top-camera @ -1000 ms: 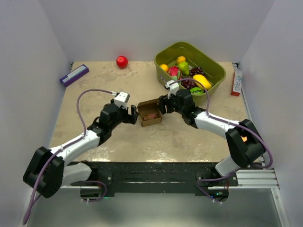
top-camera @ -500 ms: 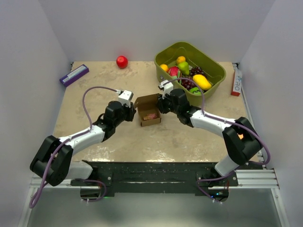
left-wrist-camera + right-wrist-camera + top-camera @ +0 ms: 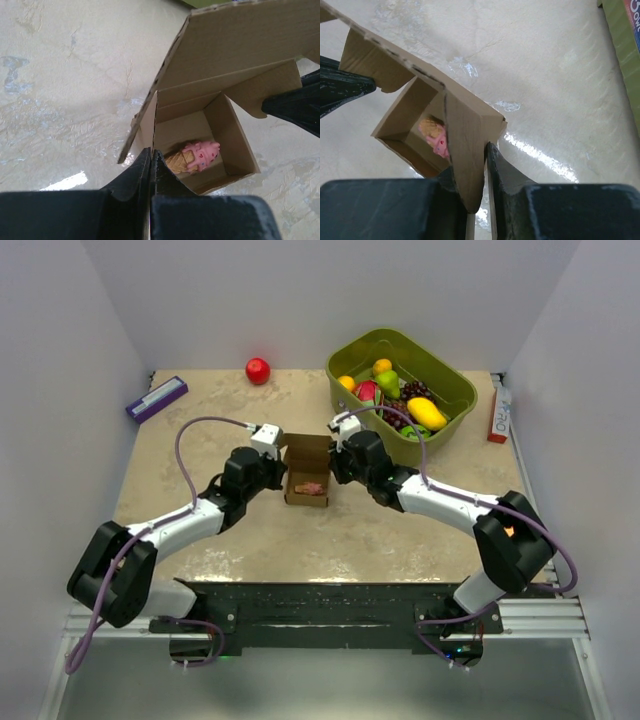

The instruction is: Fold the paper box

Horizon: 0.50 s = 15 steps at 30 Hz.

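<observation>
Matt, rough-edged corrugated cardbd paper box (image 3: 235, 45); glossy, smooth stone-look table (image 3: 60, 75) w/ glare.

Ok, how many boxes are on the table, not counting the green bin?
3: the open paper box at the centre, a purple-and-white box far left, a red-and-white box at the right edge.

Top cam looks down on the whole table (image 3: 200, 430) from behind, both wrist cams crowd the same paper box (image 3: 308, 455) from opposite sides.

Bright, even light; sharp, slight glare.
</observation>
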Each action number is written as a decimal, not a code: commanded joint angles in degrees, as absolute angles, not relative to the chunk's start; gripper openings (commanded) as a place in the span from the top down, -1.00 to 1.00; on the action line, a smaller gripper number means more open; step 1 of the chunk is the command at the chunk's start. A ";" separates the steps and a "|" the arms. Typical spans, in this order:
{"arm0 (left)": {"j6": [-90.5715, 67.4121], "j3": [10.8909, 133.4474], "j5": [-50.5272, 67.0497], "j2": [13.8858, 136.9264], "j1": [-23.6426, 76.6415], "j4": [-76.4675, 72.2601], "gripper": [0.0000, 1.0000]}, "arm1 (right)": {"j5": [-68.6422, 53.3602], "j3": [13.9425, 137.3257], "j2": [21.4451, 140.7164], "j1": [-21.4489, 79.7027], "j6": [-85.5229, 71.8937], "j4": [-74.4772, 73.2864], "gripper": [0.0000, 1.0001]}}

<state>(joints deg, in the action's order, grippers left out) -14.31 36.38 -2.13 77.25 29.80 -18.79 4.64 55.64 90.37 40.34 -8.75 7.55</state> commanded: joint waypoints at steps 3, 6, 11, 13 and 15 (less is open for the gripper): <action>-16.79 39.20 -0.26 78.13 30.15 -23.11 1.00 | 6.85 58.97 88.41 41.92 -10.63 5.36 0.84; -17.49 39.20 -0.35 78.83 30.15 -23.90 1.00 | 7.82 59.50 88.77 42.19 -11.77 4.57 0.87; -17.93 39.11 0.62 80.15 30.50 -24.17 1.00 | 11.94 61.34 89.03 42.45 -18.36 1.41 0.88; -17.75 38.76 0.53 80.68 30.50 -23.99 1.00 | 12.65 61.96 89.21 42.36 -21.51 0.18 0.85; -17.75 38.32 0.44 80.95 30.59 -24.08 1.00 | 13.88 62.75 89.56 42.45 -23.20 0.18 0.84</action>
<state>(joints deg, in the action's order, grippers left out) -16.05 37.04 -1.26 79.96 29.82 -21.32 11.07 58.72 90.26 41.78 -16.01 0.12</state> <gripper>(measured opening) 0.019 0.074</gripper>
